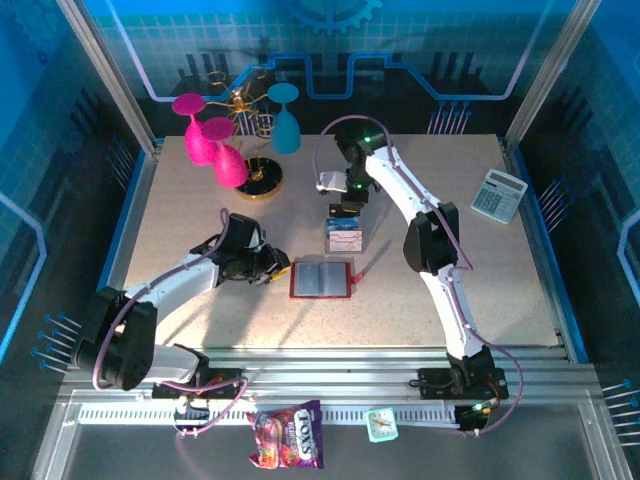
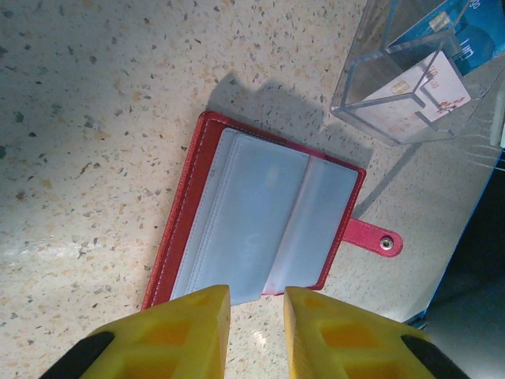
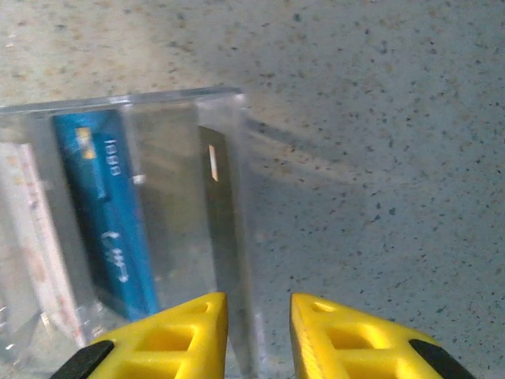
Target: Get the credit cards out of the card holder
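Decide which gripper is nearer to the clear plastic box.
Right. The right gripper hovers over the clear plastic box; the left gripper sits at the edge of the open red card holder.

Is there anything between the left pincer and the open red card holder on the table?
Nothing visible does. The left pincer hangs right at the near edge of the card holder, with its jaws apart and empty. The clear box holding cards stands beyond the holder's far corner, out of the path.

The wallet (image 2: 260,217) is red with a pale grey inside, the table (image 2: 95,118) speckled beige, the card (image 3: 102,213) blue with white print.
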